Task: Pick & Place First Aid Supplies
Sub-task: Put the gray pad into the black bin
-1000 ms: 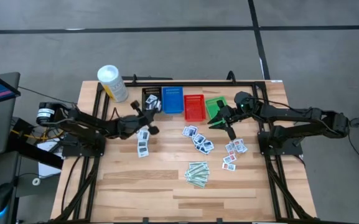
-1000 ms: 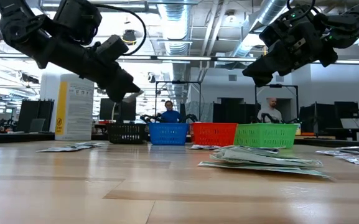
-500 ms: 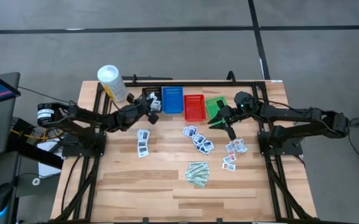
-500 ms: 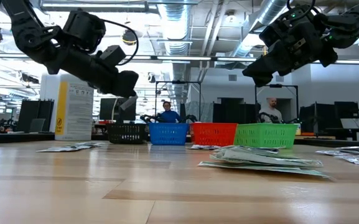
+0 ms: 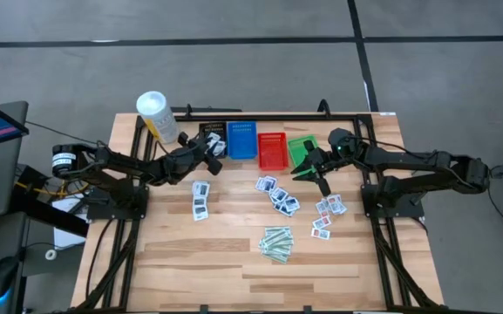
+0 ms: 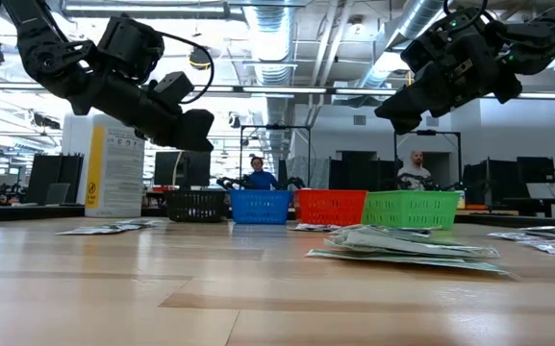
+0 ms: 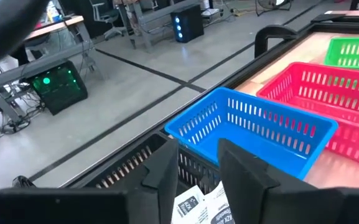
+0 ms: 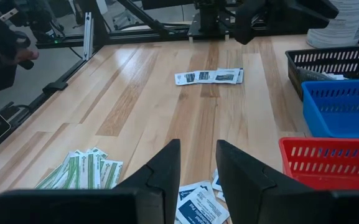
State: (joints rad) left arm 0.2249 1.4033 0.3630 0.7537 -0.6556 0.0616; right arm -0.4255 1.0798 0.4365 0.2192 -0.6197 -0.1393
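my left gripper [image 7: 198,177] hangs over the black mesh basket [image 5: 213,137] at the far end of the row, its fingers [image 7: 164,174] set a narrow gap apart with nothing between them. below that gap, white packets [image 7: 203,204] with dark print lie inside the basket, tilted, their long sides running roughly away from the fingers. a few more packets [image 5: 200,199] lie on the wooden table [image 5: 190,253] just in front of the basket. my right gripper [image 8: 195,165] waits above the table near the green basket [image 5: 302,150], fingers narrowly apart and empty, over scattered packets [image 8: 198,202], with the pale-green strips [image 5: 276,242] lying farther forward.
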